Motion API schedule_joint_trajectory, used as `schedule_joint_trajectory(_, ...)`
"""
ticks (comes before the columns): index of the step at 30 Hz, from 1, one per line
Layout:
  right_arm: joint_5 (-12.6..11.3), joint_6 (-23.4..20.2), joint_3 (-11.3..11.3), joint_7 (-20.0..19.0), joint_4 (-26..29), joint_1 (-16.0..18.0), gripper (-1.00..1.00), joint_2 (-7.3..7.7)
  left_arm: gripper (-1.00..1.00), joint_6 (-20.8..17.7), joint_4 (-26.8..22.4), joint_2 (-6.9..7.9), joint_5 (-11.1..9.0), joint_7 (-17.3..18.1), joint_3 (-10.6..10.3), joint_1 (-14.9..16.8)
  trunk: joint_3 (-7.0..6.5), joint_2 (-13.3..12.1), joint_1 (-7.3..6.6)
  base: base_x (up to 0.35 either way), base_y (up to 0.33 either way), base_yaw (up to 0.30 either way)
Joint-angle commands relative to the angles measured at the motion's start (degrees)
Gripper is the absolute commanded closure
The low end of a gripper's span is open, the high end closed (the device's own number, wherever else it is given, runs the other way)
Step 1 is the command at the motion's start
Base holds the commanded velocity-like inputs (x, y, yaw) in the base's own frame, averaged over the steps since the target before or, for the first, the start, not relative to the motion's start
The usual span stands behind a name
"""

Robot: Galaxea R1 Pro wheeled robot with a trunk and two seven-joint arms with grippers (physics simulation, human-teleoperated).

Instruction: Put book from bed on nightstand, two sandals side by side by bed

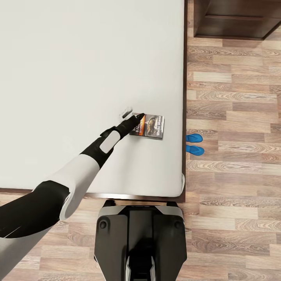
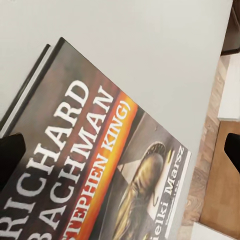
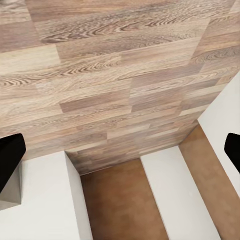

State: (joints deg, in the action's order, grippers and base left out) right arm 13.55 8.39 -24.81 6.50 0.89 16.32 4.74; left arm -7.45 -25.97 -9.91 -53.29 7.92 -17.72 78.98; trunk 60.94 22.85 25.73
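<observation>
One book [image 1: 148,125], two sandals [image 1: 194,137].

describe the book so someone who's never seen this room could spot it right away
Start at the big light-grey bed and follow its right-hand edge toward the near corner. There the book lies flat on the mattress, the left gripper at its left end. It is the only dark thing on the plain surface, with an orange band and white lettering reading Richard Bachman.

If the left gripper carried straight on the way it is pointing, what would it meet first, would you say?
Most likely the book on the bed: its cover lies between the open fingers, though depth is unclear.
</observation>
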Motion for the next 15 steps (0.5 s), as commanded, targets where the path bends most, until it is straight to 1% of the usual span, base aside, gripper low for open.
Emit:
schedule_joint_trajectory(1, 0.6, 0.2, -0.5, 0.2, -0.1, 0.0, -1.00, 0.01, -1.00, 0.0, 0.9, 0.07, 0.0, -0.3, 0.0, 0.0, 0.05, 0.1, 0.06, 0.000, 0.000, 0.000)
schedule_joint_trajectory(15, 0.6, 0.2, -0.5, 0.2, -0.1, 0.0, -1.00, 0.01, -1.00, 0.4, 1.0, 0.12, 0.5, -0.3, -0.2, 0.0, 0.05, 0.1, 0.06, 0.000, 0.000, 0.000)
